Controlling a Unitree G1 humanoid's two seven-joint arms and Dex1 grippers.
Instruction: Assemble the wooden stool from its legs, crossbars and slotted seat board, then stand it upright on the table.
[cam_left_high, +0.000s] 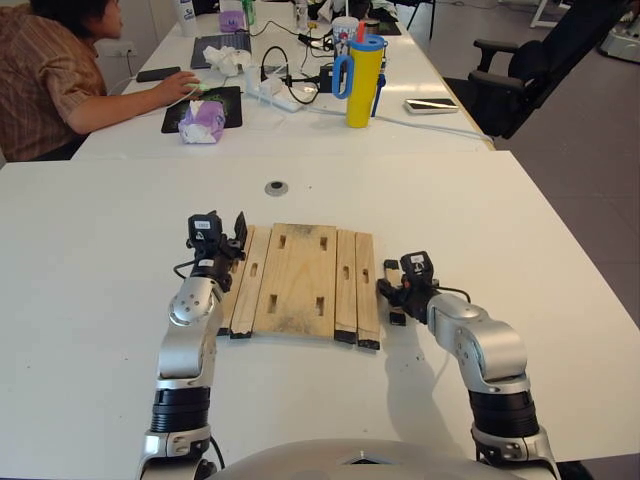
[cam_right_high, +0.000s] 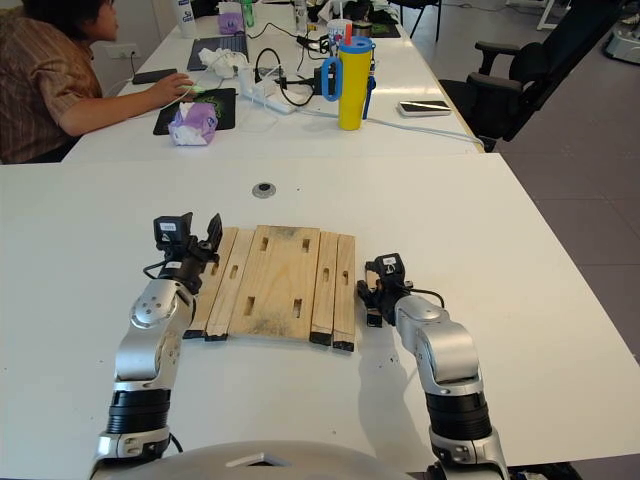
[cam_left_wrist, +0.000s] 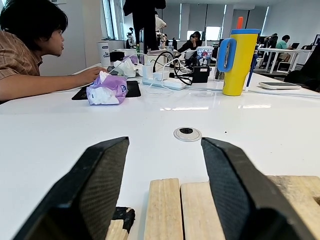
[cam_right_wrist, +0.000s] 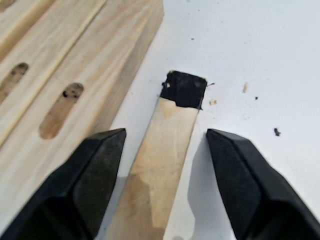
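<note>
The slotted seat board (cam_left_high: 300, 275), pale rough-sawn wood pierced by oblong slots, is laid flat on the white table (cam_left_high: 100, 260) between the two grippers. Narrower slotted pieces are set flush against it. The two left slats (cam_left_high: 248, 285) lie on the left gripper's side and the two right slats (cam_left_high: 357, 290) on the right gripper's side, their near ends capped in black.

The left gripper (cam_left_wrist: 162, 155) is held wide apart with nothing gripped. Its textured black fingers (cam_left_wrist: 95, 185) are spread over the far ends of the left slats; the wood is not touched. The right gripper (cam_right_wrist: 165, 137) is likewise spread, straddling a thin short bar (cam_right_wrist: 160, 165) with a black tip, unclamped, just beside the outermost slat's edge. The bar's near end is cut off in the right wrist view.

Bare tabletop lies outward of each gripper, and a round grommet (cam_left_high: 276, 188) is seen beyond the left one.
</note>
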